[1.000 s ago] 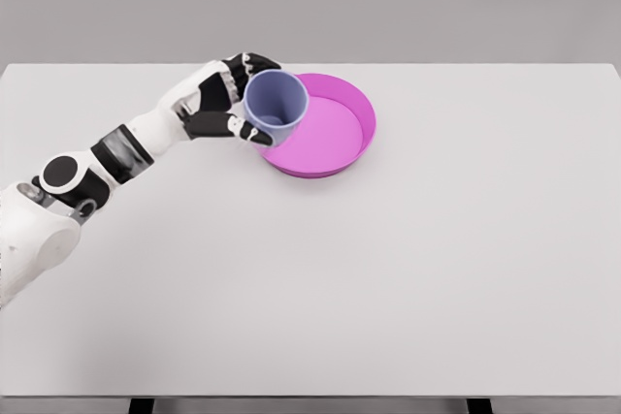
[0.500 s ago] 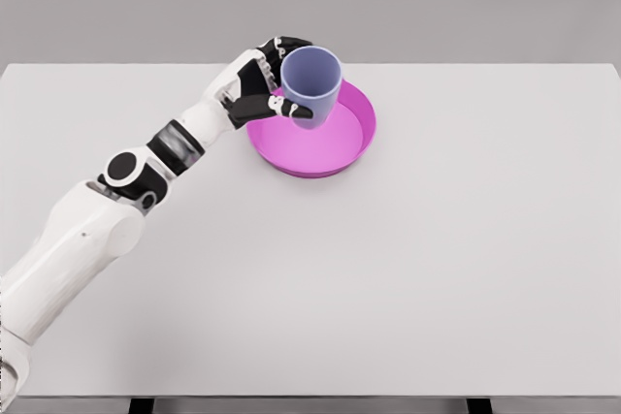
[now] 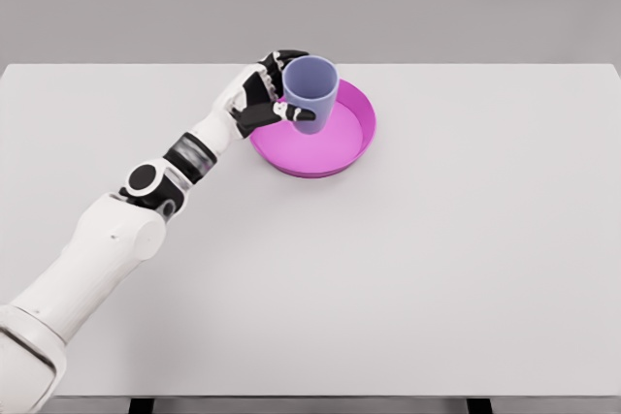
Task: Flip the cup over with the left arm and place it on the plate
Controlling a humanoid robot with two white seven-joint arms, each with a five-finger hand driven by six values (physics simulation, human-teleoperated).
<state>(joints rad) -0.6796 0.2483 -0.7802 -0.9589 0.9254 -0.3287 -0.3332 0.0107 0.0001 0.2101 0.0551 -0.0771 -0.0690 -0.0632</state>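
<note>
Over plate, upright cup

The left arm has smooth white shells, thick and rounded on the upper part and thinner on the forearm. The elbow joint is a black disc with a grey ring around it and white casing beside it. Next to it, a dark grey band goes around the forearm. The left hand has a white back and black segments, and its fingers are black with small white parts at the joints.
</note>
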